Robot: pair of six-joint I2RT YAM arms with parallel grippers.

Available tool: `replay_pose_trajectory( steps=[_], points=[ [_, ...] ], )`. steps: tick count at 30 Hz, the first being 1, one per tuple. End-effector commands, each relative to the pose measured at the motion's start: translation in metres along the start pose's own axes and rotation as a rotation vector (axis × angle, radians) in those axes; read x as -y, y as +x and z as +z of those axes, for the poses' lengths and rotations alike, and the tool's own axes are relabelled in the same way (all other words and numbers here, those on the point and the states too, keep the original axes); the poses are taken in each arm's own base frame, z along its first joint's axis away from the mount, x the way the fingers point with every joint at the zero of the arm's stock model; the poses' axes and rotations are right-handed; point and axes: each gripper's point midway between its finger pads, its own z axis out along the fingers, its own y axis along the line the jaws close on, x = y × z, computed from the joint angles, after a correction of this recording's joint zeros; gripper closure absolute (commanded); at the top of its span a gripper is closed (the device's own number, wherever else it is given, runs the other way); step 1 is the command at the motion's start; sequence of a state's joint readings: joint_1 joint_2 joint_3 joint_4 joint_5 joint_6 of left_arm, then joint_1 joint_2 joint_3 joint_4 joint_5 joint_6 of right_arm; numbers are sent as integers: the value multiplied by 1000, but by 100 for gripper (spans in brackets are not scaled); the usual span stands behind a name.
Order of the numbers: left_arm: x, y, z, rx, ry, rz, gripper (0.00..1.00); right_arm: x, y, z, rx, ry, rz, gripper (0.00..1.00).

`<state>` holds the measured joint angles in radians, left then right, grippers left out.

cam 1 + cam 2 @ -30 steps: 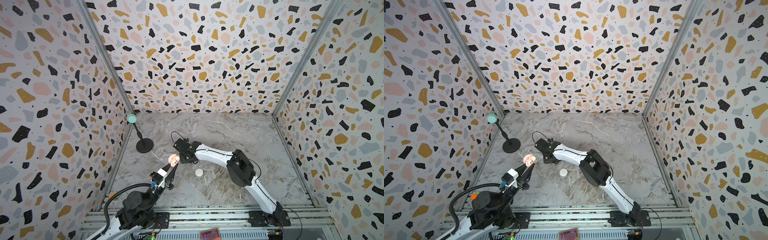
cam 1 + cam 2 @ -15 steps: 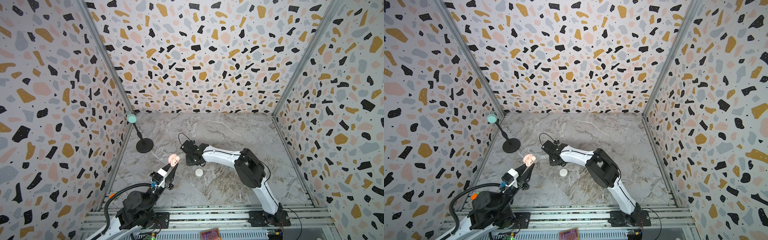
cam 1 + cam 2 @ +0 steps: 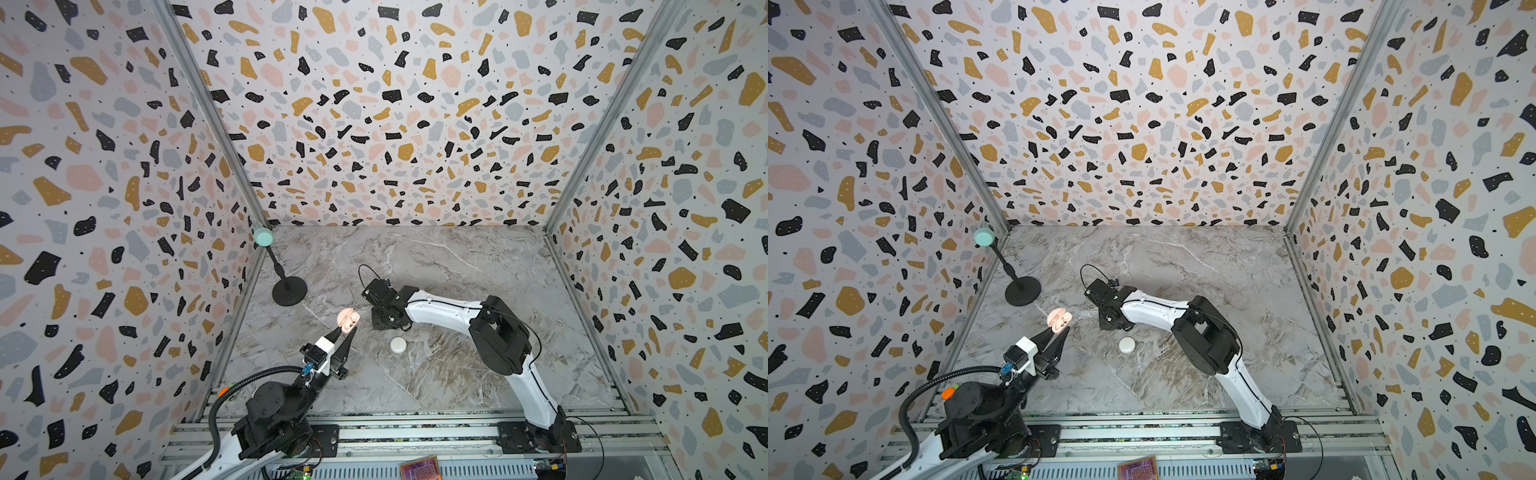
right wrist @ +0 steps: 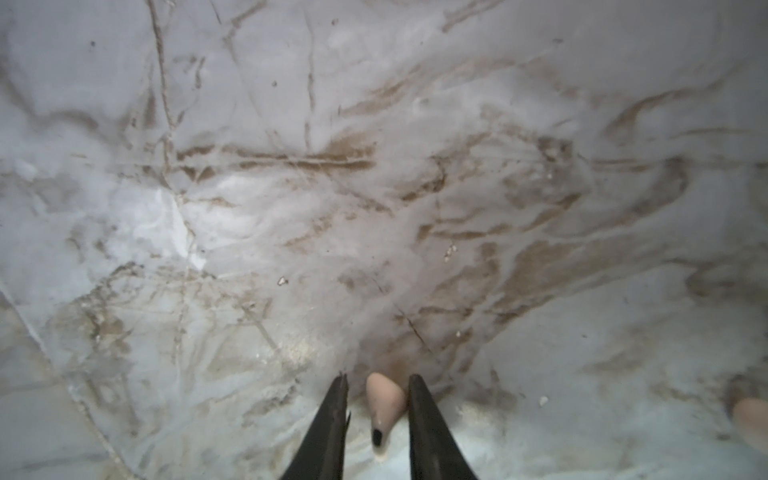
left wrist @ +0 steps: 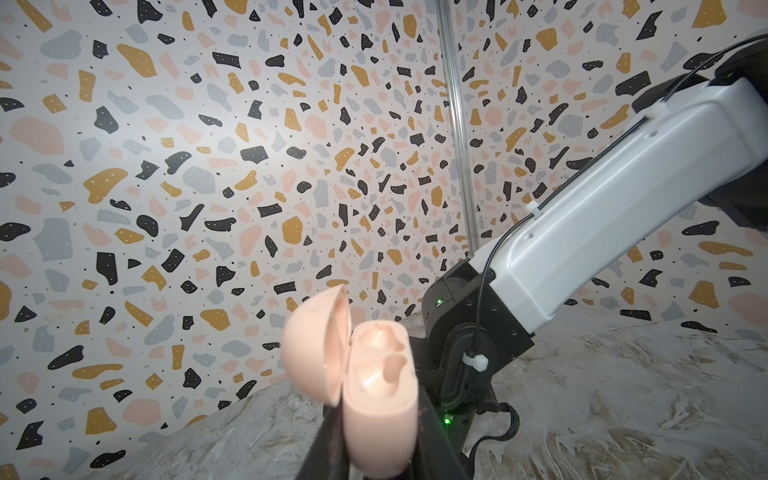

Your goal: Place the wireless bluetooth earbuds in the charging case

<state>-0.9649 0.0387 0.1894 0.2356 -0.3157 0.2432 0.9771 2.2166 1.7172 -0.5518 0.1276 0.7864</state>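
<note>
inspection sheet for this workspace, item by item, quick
surface: marble tabletop, bare apart from the things below
job's things: pink charging case lid open, lifted off the table; pink earbud lying on the table; white case closed, on the table
clutter: black stand with teal ball, by the left wall
grippers: left gripper shut on the pink charging case; right gripper open, astride the pink earbud
cables: black loop at right wrist; ribbed hose on left arm
surroundings: terrazzo-print walls; metal rail in front
</note>
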Motion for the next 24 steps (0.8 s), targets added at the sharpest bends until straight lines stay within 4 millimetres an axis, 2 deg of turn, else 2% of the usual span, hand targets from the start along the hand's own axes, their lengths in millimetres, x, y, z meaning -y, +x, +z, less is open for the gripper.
replay_pose_trajectory(
  steps=[1, 15, 24],
  points=[
    [-4, -6, 0, 26, -17, -16, 100, 0, -5, -14, 14, -2, -7, 70],
    [-4, -6, 0, 26, -17, -16, 100, 13, -1, -5, -30, 85, 26, 61],
    [-4, -6, -1, 28, -16, -19, 100, 16, 4, 1, -90, 133, 72, 60]
  ],
)
